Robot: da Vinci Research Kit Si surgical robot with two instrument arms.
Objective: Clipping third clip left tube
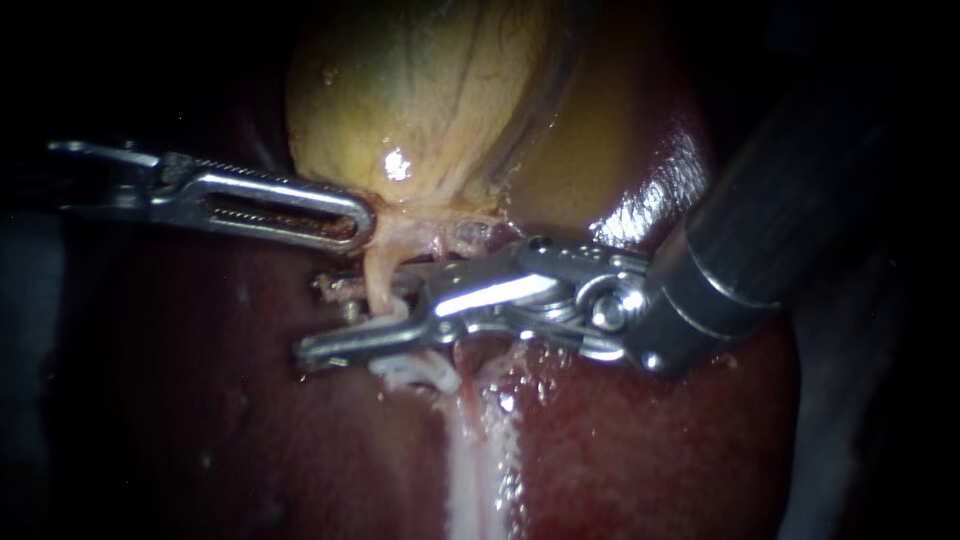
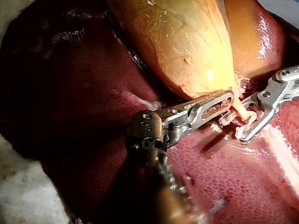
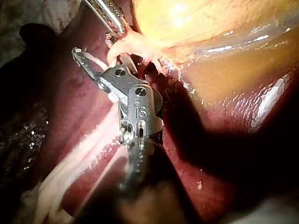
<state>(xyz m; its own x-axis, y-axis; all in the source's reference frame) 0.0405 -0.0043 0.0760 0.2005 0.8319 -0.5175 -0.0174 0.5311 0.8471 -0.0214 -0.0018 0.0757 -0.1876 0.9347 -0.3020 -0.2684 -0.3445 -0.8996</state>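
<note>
The yellow gallbladder lies on the dark red liver. From its narrow end a pale tube runs down. My left instrument comes in from the left, its slotted jaws shut on the tissue at the gallbladder's narrow end. My right instrument reaches across from the right with its jaws open, one on each side of the tube. White clips sit on the tube just below the lower jaw. In the right wrist view the right instrument straddles the tube.
A pale strip of tissue runs down over the liver from the clipped spot. The right instrument's thick dark shaft fills the upper right. White gauze lies beside the liver.
</note>
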